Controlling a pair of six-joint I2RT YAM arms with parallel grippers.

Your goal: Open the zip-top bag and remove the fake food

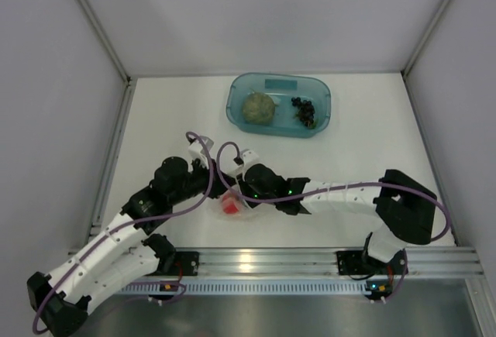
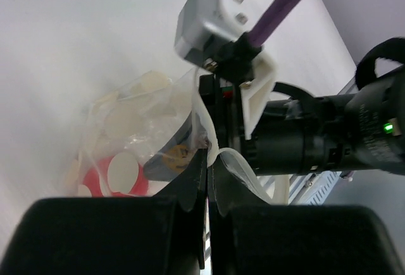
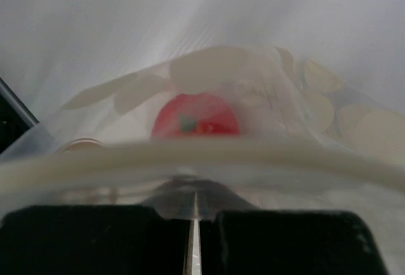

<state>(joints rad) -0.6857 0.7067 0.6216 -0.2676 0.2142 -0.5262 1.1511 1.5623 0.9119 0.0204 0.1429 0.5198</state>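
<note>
Grippers of both arms meet low in the middle of the white table (image 1: 155, 120), close in front of the arm bases, on a clear, crinkly plastic zip-top bag (image 1: 239, 211) printed with pale round dots. The left gripper (image 2: 207, 169) has its two black fingers pressed together, pinching a fold of the bag's edge where the thick whitish zip strip (image 3: 209, 153) runs. The right gripper (image 3: 193, 217) is likewise clamped tight, its fingers nipping the plastic just below that strip, which crosses its wrist view as a pale band from side to side. The two grippers face each other from either side of the bag's mouth, nearly touching; the left wrist view shows the right gripper's grey camera housing and purple cable just beyond the bag. Inside the bag lies a red round toy fruit (image 3: 196, 116), seen through the film with a small green stem spot. Whether the bag rests on the table or hangs a little above it cannot be told. Well apart, toward the far edge of the table, stands a teal translucent plastic tray (image 1: 232, 106). In it sit an olive-green leafy ball (image 1: 259, 108) on the left and a dark grape bunch (image 1: 304, 111) on the right, apart from each other.
</note>
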